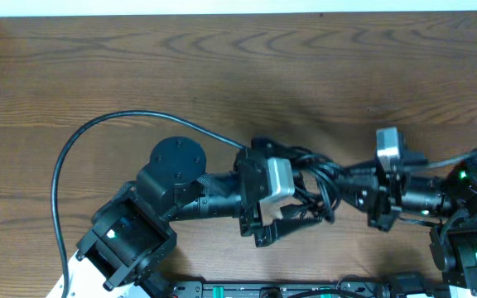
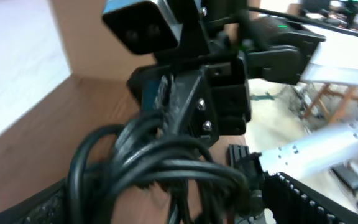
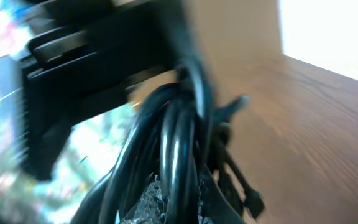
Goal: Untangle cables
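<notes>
Right gripper (image 1: pixel 353 189) pinched tight on the cables (image 1: pixel 328 175) — left gripper (image 1: pixel 309 192) spread wide around them.
Both arms come in high from the near edge and meet nose to nose over the table (image 1: pixel 222 66), with the knot of glossy black loops between them. The left fingers stand either side of the loops; whether they touch, I can't tell. Both wrist views are blurred and crowded with cord — plug ends are hard to make out, and the arm bases are cut off.

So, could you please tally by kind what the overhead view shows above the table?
Grippers: 2, left gripper and right gripper
cable bundle: 1, strands too tangled to count
thick arm cables: 2
Total: 5
</notes>
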